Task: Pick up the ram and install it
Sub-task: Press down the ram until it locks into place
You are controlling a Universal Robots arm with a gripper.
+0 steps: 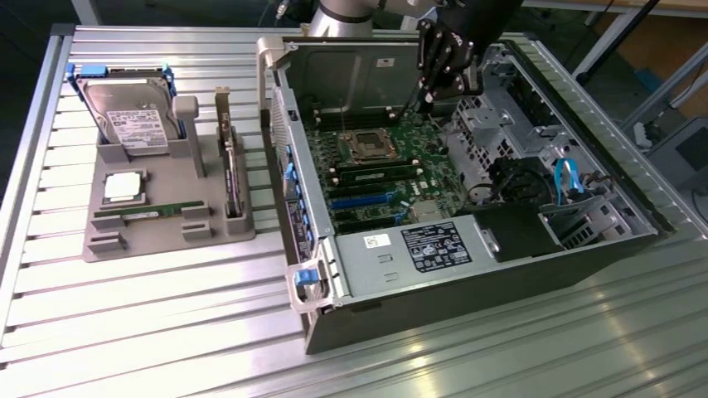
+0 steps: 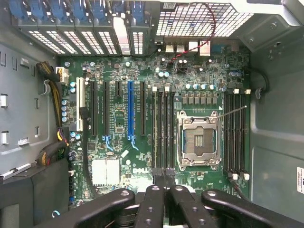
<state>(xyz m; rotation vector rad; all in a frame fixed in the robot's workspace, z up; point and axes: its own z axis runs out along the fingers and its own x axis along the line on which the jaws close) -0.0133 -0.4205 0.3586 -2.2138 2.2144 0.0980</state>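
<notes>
The ram (image 1: 149, 211), a thin green stick, lies in the front slot of the grey holder (image 1: 166, 240) at the exterior view's left. My gripper (image 1: 429, 101) hangs inside the open computer case (image 1: 465, 290), over the motherboard (image 1: 387, 178) and far from the holder. In the wrist view the black fingers (image 2: 154, 197) are pressed together, gripper (image 2: 164, 173) shut with nothing between them, just above the long memory slots (image 2: 164, 130) beside the CPU socket (image 2: 198, 140). Another green stick (image 1: 370, 173) sits in a slot by the socket.
On the holder stand a hard drive (image 1: 133, 116), a silver processor (image 1: 122, 186) and an upright dark expansion card (image 1: 230, 166). The case's raised side walls, power supply (image 1: 443, 245) and blue cables (image 1: 569, 178) crowd the space around the motherboard.
</notes>
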